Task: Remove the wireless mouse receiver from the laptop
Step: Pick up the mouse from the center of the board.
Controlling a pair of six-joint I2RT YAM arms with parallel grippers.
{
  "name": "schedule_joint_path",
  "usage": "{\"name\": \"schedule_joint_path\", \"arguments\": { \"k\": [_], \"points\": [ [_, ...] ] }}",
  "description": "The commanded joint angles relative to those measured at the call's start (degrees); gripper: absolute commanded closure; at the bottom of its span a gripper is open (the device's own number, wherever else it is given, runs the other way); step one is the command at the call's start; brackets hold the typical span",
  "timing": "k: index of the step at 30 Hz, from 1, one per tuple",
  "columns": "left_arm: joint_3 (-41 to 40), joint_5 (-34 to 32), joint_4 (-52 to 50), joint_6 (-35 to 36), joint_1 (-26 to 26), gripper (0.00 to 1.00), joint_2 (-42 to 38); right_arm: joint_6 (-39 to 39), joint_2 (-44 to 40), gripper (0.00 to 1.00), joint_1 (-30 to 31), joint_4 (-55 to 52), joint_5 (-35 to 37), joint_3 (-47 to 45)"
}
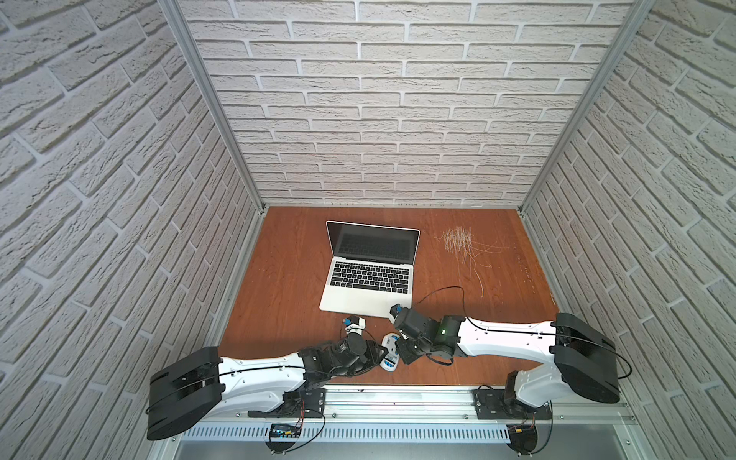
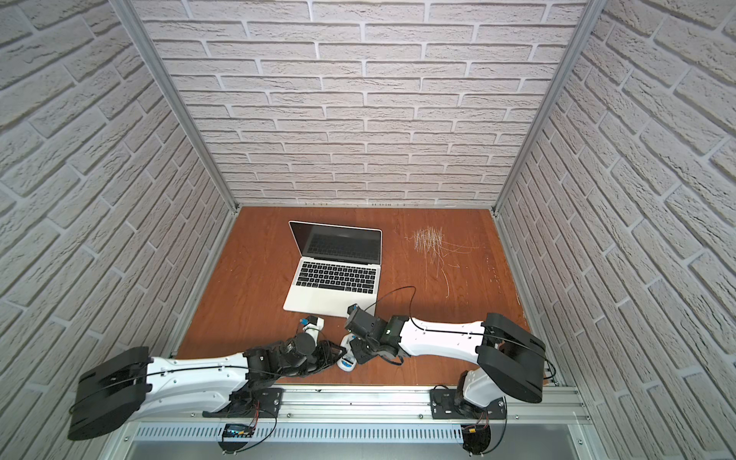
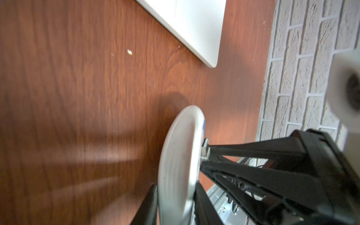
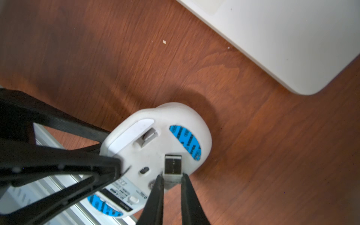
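USB receiver (image 4: 173, 164) pinched in the right gripper (image 4: 172, 183).
Looks light, stiff, slick; best held by its stub. Left gripper (image 3: 175, 196) clamps the white mouse (image 4: 175, 116).

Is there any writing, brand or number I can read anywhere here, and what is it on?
Nothing can be read for certain.
Label on the mouse underside: print too blurred.
Blue stickers on the mouse: dark print, too blurred.
Laptop, strip under the screen: a mark, too small.
Keys: legends too small.
Receiver: no writing visible.
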Motion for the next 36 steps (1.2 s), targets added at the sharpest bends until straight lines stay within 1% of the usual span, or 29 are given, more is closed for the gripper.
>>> {"name": "schedule_joint_path", "arguments": {
  "k": [1, 5, 8, 12, 16, 21, 27, 31, 34, 35, 36],
  "points": [
    [0.74, 4.07, -2.88, 3.41, 3.92, 0.69, -3.39, -0.48, -2.46, 0.97, 0.47, -2.58, 1.25, -0.13],
    [1.21, 10.74, -6.31, 6.68, 10.55, 0.69, -6.29, -2.05, -5.12, 0.97, 0.11, -5.32, 2.27, 0.51],
    [1.96, 14.06, -8.59, 8.80, 14.27, 0.69, -6.79, -2.90, -7.12, 0.97, -0.63, -6.78, 2.64, 0.83],
    [2.66, 17.74, -8.66, 10.81, 18.83, 0.69, -5.01, -3.87, -8.25, 0.97, -2.09, -7.64, 2.30, 1.13],
    [4.34, 20.78, -8.38, 12.91, 21.47, 0.69, -1.68, -4.57, -7.79, 0.97, -3.04, -6.91, 1.11, 1.51],
    [6.46, 24.19, -7.78, 15.68, 22.98, 0.69, 2.41, -6.75, -6.16, 0.97, -4.43, -4.91, -1.05, 2.25],
    [9.72, 28.35, -8.91, 20.19, 22.73, 0.70, 4.09, -11.87, -4.88, 0.97, -9.14, -4.58, -6.07, 5.37],
    [13.83, 27.91, -13.77, 25.16, 21.83, 0.71, 4.80, -15.56, -5.83, 0.97, -10.77, -10.18, -8.23, 8.42],
    [17.19, 27.57, -17.00, 30.59, 20.12, 0.72, 6.41, -16.39, -8.29, 0.97, -11.58, -13.17, -11.18, 8.18],
    [19.18, 26.46, -19.65, 32.80, 19.02, 0.73, 6.82, -16.38, -9.21, 0.97, -11.79, -14.06, -12.24, 7.90],
    [20.84, 23.80, -22.26, 34.81, 18.05, 0.75, 7.17, -16.24, -10.11, 0.97, -11.90, -14.91, -13.05, 7.62]
  ]
}}
